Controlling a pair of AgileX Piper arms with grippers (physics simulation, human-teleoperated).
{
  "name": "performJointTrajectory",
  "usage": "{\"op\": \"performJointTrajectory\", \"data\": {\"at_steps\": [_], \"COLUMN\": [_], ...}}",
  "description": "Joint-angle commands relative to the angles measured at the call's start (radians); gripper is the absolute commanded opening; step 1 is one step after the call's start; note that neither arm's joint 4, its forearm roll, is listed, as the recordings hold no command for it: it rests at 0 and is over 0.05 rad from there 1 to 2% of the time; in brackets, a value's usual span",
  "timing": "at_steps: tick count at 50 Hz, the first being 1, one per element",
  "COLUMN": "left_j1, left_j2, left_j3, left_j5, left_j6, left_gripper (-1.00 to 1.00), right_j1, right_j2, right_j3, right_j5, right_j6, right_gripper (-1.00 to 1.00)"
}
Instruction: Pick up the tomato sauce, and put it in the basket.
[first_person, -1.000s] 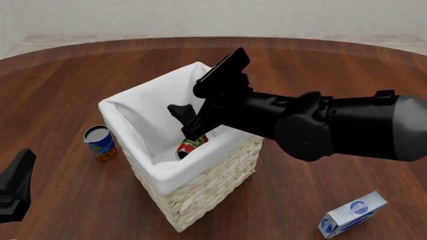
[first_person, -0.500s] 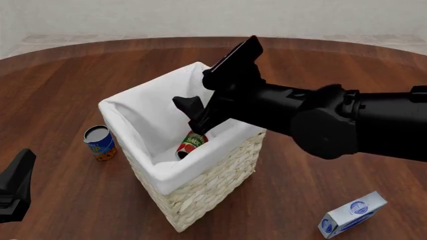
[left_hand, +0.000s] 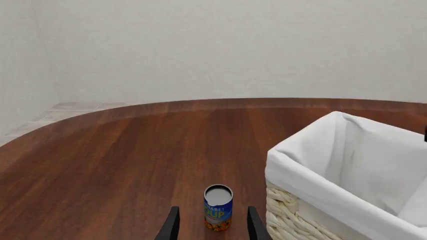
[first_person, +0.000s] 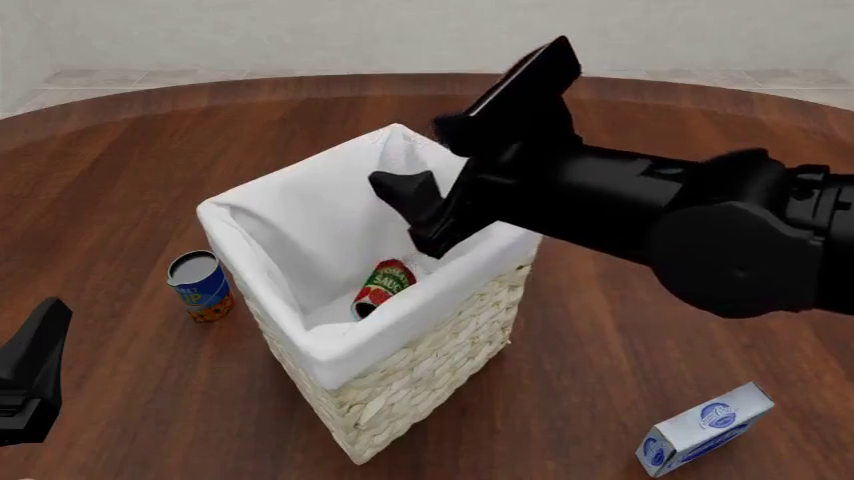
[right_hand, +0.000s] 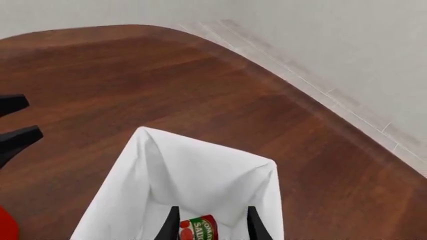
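The tall square wicker basket with a cloth liner (first_person: 400, 395) stands mid-table. Inside it, against the near-right wall, lies the small cylindrical tomato sauce can (first_person: 383, 284), tilted. Just left of the basket stands a small soup can (first_person: 200, 285), upright. A small carton (first_person: 705, 428) lies well apart, near right.

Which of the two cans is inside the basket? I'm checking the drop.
The tomato sauce, red with a green band, lies tilted inside the basket. The blue-and-orange can stands upright on the table beside it.
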Motion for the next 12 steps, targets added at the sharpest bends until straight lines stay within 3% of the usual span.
{"op": "performJointTrajectory", "data": {"at_steps": [1, 12], "left_j1": [0.0, 0.0], "left_j2": [0.0, 0.0], "left_j3": [0.0, 0.0], "left_j5": [0.0, 0.0], "left_j6": [0.0, 0.0], "left_gripper": [1.0, 1.0], "right_j1": [-0.01, -0.026], "right_j2": [-0.076, -0.153], "right_j3": [0.007, 0.014], "right_j5": [0.047, 0.099], "right_j6": [-0.013, -0.029], "right_gripper": [1.0, 1.0]}}
